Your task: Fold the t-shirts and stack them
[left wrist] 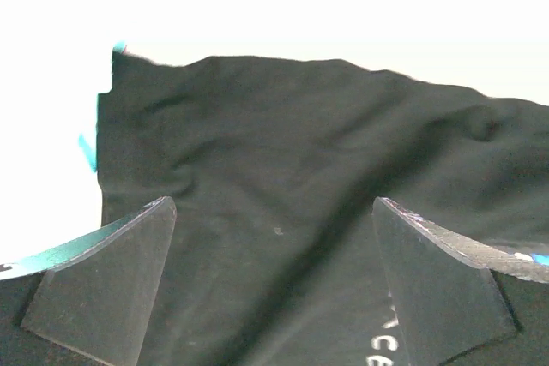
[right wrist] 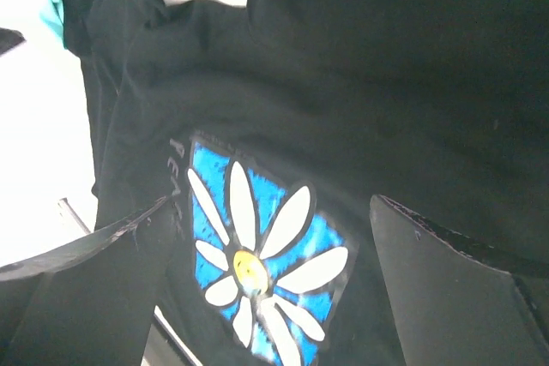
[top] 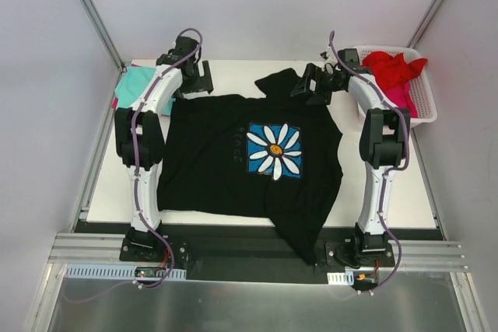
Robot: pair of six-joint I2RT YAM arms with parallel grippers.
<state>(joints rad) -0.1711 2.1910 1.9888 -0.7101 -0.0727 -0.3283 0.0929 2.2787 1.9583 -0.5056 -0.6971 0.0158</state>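
A large black t-shirt [top: 226,165] with a white-and-blue flower print [top: 275,150] lies spread on the white table, its lower right corner hanging over the near edge. My left gripper [top: 204,83] is open above the shirt's far left edge; black cloth [left wrist: 274,212] shows between its jaws. My right gripper [top: 305,85] is open above the shirt's far right part; its view shows the flower print [right wrist: 257,263]. A teal shirt [top: 134,87] lies at the far left. Red and pink shirts [top: 393,71] sit in the basket.
A white slotted plastic basket [top: 424,103] stands at the far right of the table [top: 405,192]. Metal frame posts rise at both back corners. A black rail runs along the near edge by the arm bases.
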